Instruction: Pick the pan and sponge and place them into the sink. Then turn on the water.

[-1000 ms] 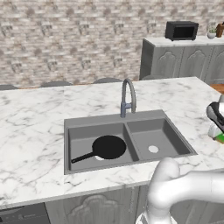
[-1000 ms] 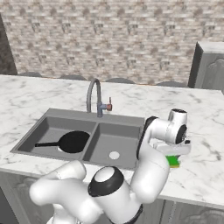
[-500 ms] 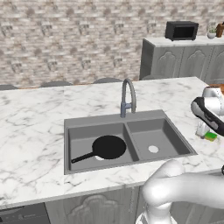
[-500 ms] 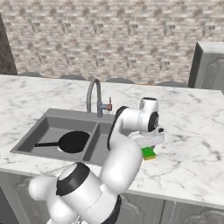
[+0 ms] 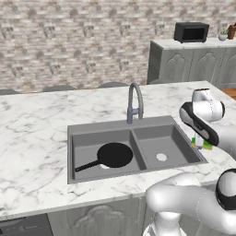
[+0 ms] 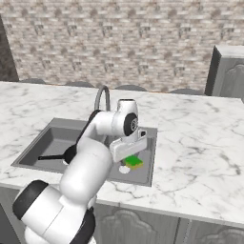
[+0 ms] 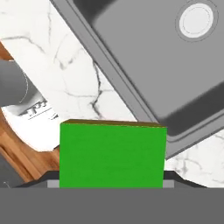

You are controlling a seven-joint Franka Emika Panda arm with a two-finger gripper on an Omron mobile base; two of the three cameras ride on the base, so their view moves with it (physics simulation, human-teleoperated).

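Observation:
The black pan [image 5: 114, 154] lies flat in the left basin of the grey sink [image 5: 120, 125], handle pointing front left. In the right base view the arm covers most of the pan and just its handle [image 6: 50, 157] shows. My gripper [image 6: 132, 159] is shut on the green and yellow sponge [image 6: 134, 162] and holds it above the counter at the sink's front right corner. From the left base view the sponge [image 5: 205, 146] peeks out under the hand. In the hand view the sponge [image 7: 112, 155] sits between the fingers, with the sink's rim [image 7: 109, 65] and a drain [image 7: 196, 19] beyond it.
The arched grey faucet [image 5: 134, 100] stands behind the divider between the basins, with no stream showing. White marble counter [image 5: 32, 138] surrounds the sink. A microwave [image 5: 191, 31] and a small plant [image 5: 223, 34] sit on the grey cabinet at the back right.
The arm has swung left, carrying the sponge from above the counter right of the sink to above the counter at the sink's front right corner. The pan has not moved.

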